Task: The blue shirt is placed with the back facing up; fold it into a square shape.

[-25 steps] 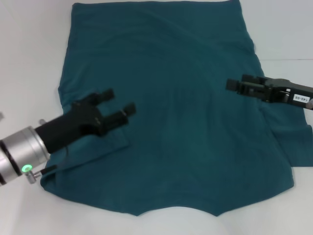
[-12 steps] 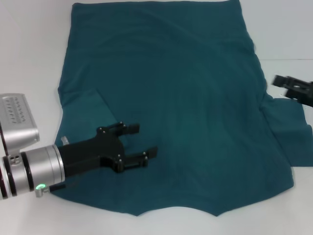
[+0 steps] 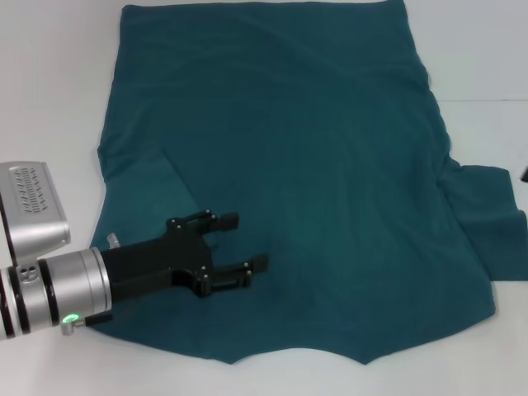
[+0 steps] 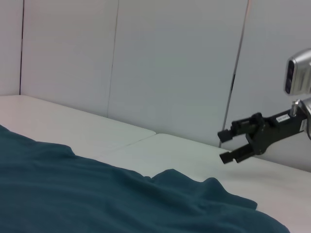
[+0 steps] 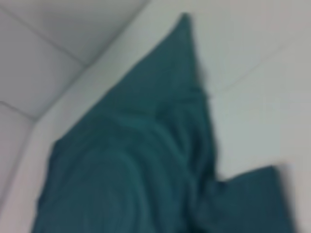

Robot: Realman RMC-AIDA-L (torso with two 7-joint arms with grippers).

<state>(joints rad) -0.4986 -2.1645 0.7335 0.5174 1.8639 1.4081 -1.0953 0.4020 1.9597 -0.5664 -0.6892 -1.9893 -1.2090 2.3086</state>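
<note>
The blue shirt lies spread out on the white worktop, plain side up. It covers most of the space in front of the robot. The sleeve on the robot's left side is already tucked in over the body of the shirt, so that edge looks straight. The sleeve on the right side sticks out flat on the worktop and is not folded yet.

The left gripper hovers over the near left part of the shirt, by the tucked sleeve. Its jaws are wide apart and hold nothing. The right gripper is off past the right edge of the shirt (the left wrist view shows it out there, above the bare worktop). Its jaws are apart too, and empty.

So my guess is that the first side fold is done and the other side comes next. The right gripper would need to come in low, pinch the edge of the loose sleeve, and carry it over onto the shirt. After that the shirt has to be folded up from one end to make a square.

Nothing else sits on the worktop, so nothing blocks the way. A grey wall stands behind. The cloth is soft and a bit wrinkled, so it may bunch up when pulled.
</note>
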